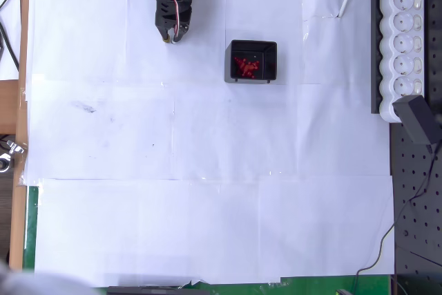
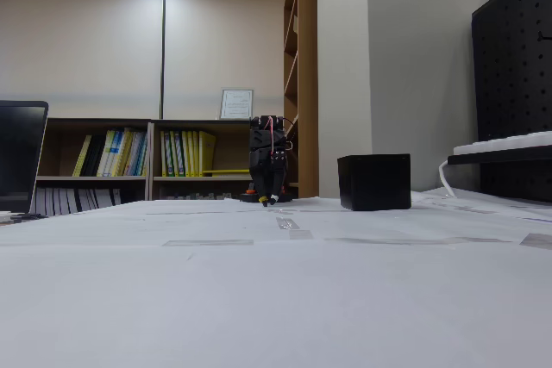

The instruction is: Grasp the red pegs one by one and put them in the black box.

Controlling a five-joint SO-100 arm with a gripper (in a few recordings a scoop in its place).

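Pegs (image 1: 246,67) look all done from where you're sitting: the overhead view shows a bright red pile of them inside the box (image 1: 251,48), and I can't spot a single stray one out on the paper. Too clumped to count, so I wouldn't swear to the number, but my guess is you've got nothing left to pick. The box sits right of the arm in the overhead view, well apart from it.

Your hand (image 1: 170,35) is parked near the arm's base, pointing down at the desk (image 1: 207,226), with nothing in it as far as I can see. Whether it's parted or closed, I can't tell, it's too small and dark in both views.

Desk is covered in taped white paper sheets, a few faint smudges on the left. A white power strip (image 1: 406,39) runs along the right edge next to black pegboard. The fixed view shows bookshelves (image 2: 138,157) behind, a framed certificate and a ceiling light
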